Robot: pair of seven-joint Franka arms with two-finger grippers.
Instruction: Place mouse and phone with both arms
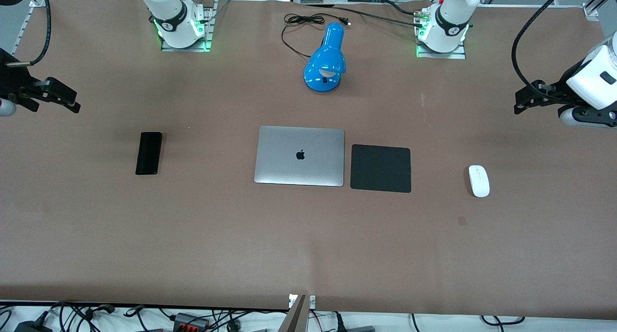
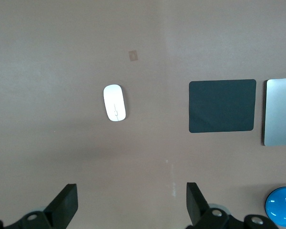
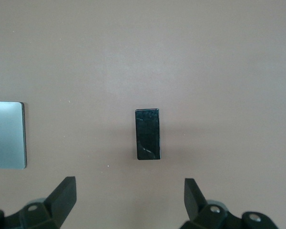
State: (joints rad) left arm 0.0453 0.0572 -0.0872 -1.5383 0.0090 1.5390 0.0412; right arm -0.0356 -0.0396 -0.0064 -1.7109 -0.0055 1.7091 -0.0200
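The left gripper (image 1: 523, 103) hangs in the air over bare table at the left arm's end, its two black fingers (image 2: 66, 202) spread wide with nothing between them. The white mouse (image 1: 479, 180) lies flat on the brown table (image 1: 308, 245) nearer the front camera than the spot under that gripper, a thin dark line running along its top; in the left wrist view the mouse (image 2: 114, 102) sits well apart from the fingertips. Just beside it, closer still to the front camera, a small square mark (image 1: 462, 220) shows on the table surface.

The right gripper (image 1: 72, 103) hangs over bare table at the right arm's end, its fingers (image 3: 64, 193) likewise wide apart and holding nothing. The black phone (image 1: 148, 153) lies flat, glossy face up, its long side running toward the front camera; the right wrist view shows the phone (image 3: 148, 134) clear of the fingertips.

Between the two, a closed silver laptop (image 1: 300, 155) carries a dark Apple logo (image 1: 301, 154) at the centre of its lid, the only brand mark that can be read. A matte black mouse pad (image 1: 381, 168) lies just beside the laptop, toward the mouse. A blue desk lamp (image 1: 326, 59) stands farther from the front camera than the laptop, its black cord (image 1: 301, 26) looped on the table.
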